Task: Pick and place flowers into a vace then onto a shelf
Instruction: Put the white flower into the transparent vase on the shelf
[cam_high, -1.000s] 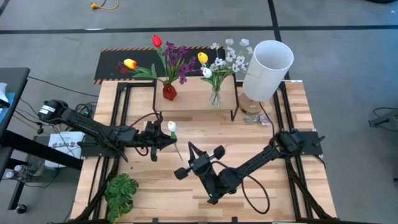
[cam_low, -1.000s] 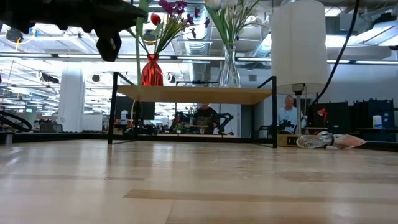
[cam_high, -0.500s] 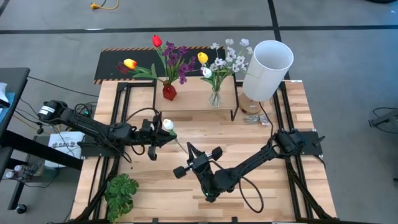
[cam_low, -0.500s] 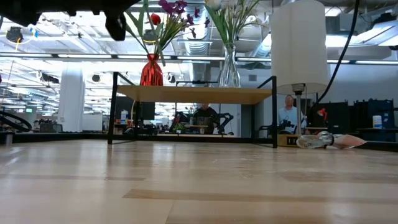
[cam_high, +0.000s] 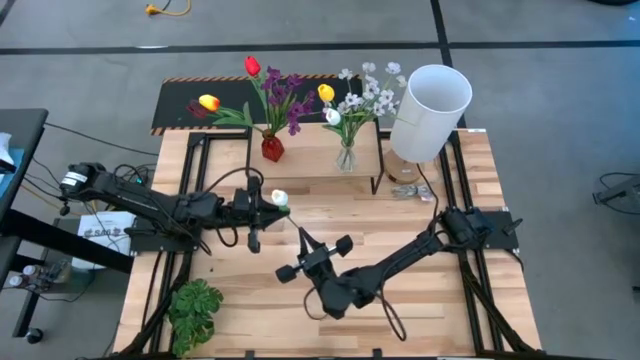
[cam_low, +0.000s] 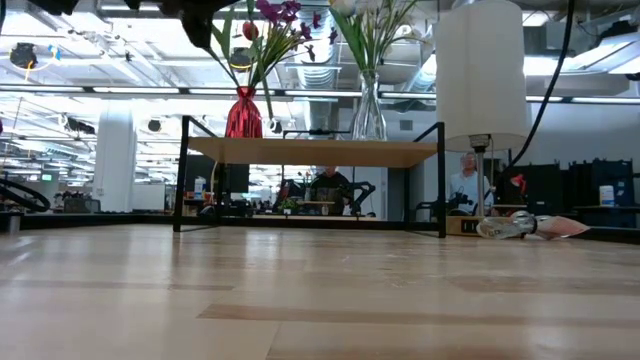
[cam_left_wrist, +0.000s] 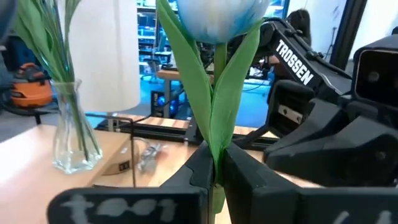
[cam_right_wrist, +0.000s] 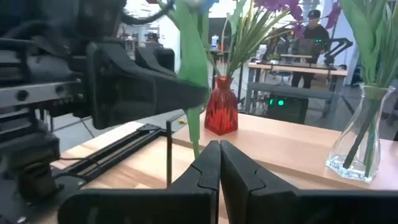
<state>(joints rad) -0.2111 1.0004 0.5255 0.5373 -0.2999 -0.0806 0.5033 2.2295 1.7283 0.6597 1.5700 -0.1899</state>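
Observation:
A white tulip (cam_high: 280, 199) with a long green stem is held above the table's middle by my left gripper (cam_high: 262, 206), which is shut on it. Its head (cam_left_wrist: 219, 18) stands above the fingers. My right gripper (cam_high: 304, 240) is shut just below, with the stem's lower end (cam_right_wrist: 197, 146) right beside its fingertips. On the shelf (cam_high: 310, 170), a red vase (cam_high: 272, 148) holds red, yellow and purple flowers. A clear glass vase (cam_high: 345, 157) there holds white blossoms and a yellow tulip. My left gripper pinches the tulip's stem (cam_left_wrist: 216, 163) between its two fingers, below the leaves and the head. The fingers come level from the table's left and lie across the stem. The tulip stands roughly upright, lifted clear of the table. My right gripper: I cannot tell whether it touches the stem's lower end.
A tall white cylinder (cam_high: 430, 98) stands at the shelf's right end, with a small clear packet (cam_high: 405, 190) on the table beside it. A stemless leafy plant (cam_high: 195, 310) lies at the near left corner. Bare wooden tabletop (cam_high: 430, 310) lies near and to the right.
My left gripper has carried the tulip upward and a little toward the shelf; in the low view it has risen almost out of the picture. My right gripper has sunk a little.

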